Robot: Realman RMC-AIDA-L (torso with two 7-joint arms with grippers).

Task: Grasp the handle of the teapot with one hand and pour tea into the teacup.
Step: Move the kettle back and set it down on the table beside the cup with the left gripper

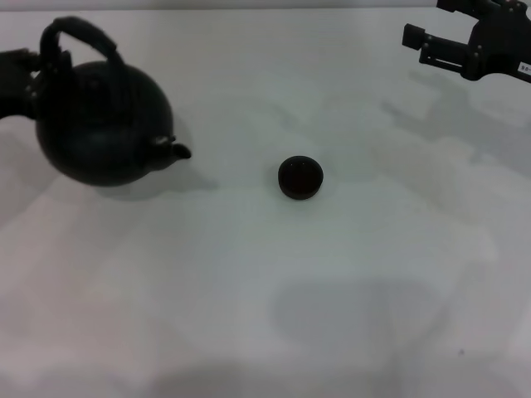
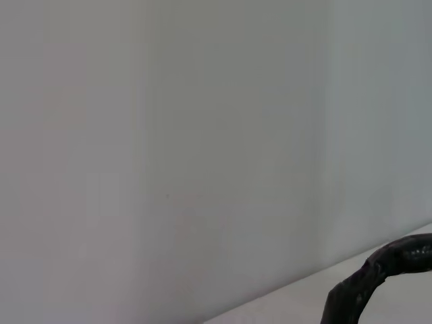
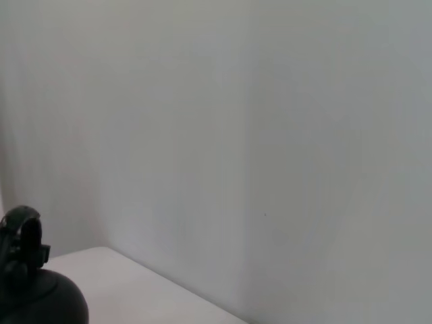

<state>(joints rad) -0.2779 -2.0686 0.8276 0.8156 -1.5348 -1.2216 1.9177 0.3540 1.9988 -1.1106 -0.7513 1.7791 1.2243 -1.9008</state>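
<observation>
The large round black teapot [image 1: 99,128] is above the far left of the white table, its short spout [image 1: 176,151] pointing right toward the teacup. Its thick arched handle [image 1: 79,33] rises over the top. My left gripper [image 1: 29,79] is a dark mass pressed against the left end of the handle. The handle also shows close up in the left wrist view [image 2: 385,270]. The tiny black teacup [image 1: 299,177] stands upright mid-table, well right of the spout. My right gripper [image 1: 421,46] is open and empty, held at the far right back. The teapot shows in the right wrist view [image 3: 37,300].
The white table [image 1: 265,315] carries only the teacup. A pale wall fills both wrist views.
</observation>
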